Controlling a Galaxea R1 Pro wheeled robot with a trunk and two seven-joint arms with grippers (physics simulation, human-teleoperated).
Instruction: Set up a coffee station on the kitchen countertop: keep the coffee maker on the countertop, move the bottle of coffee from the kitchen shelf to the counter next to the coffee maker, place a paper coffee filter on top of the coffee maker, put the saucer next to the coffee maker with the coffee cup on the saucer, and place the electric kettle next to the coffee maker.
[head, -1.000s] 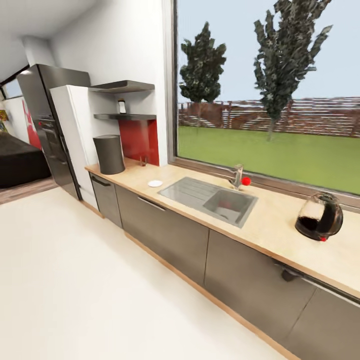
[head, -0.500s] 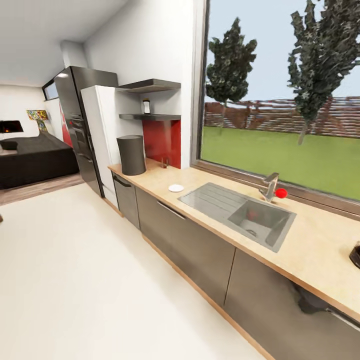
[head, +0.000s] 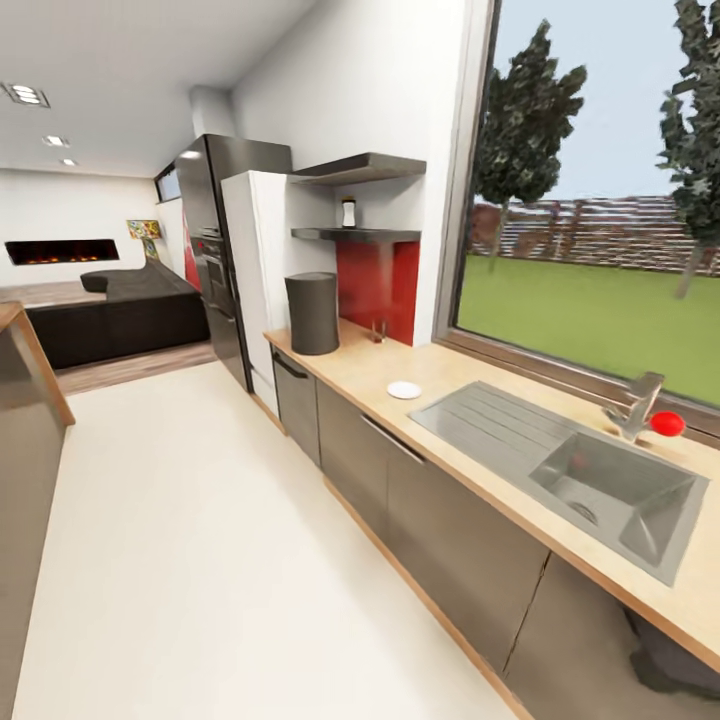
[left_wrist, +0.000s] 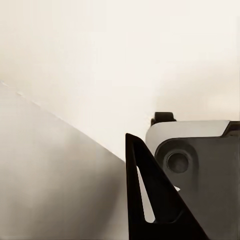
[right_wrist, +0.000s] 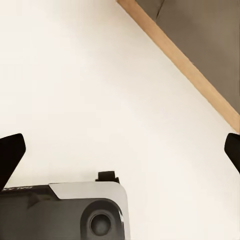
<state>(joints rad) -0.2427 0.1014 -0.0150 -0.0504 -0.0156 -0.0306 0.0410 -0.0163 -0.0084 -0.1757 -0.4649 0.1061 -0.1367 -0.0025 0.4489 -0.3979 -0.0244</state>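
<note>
The kitchen countertop (head: 470, 420) is a long light-wood top over grey cabinet fronts, running from the middle to the lower right of the head view. The small white saucer (head: 404, 390) lies on it, just left of the sink. The bottle of coffee (head: 348, 212) stands on the thin black kitchen shelf (head: 355, 235) on the wall above. The coffee maker, paper coffee filter, coffee cup and electric kettle are out of view. My left gripper (left_wrist: 135, 150) hangs over the pale floor, its dark fingers together. My right gripper (right_wrist: 120, 150) is open above the floor, holding nothing.
A dark grey cylinder (head: 312, 313) stands at the counter's far end beside a white fridge (head: 255, 270) and a dark oven tower (head: 210, 250). The steel sink (head: 600, 490) has a tap (head: 638, 405) and a red object (head: 667, 423). A wooden island edge (head: 25, 360) is on the left.
The camera has swung left, so the whole view shifted right. The kettle has passed out at the right edge, and the island and living room have come in on the left.
</note>
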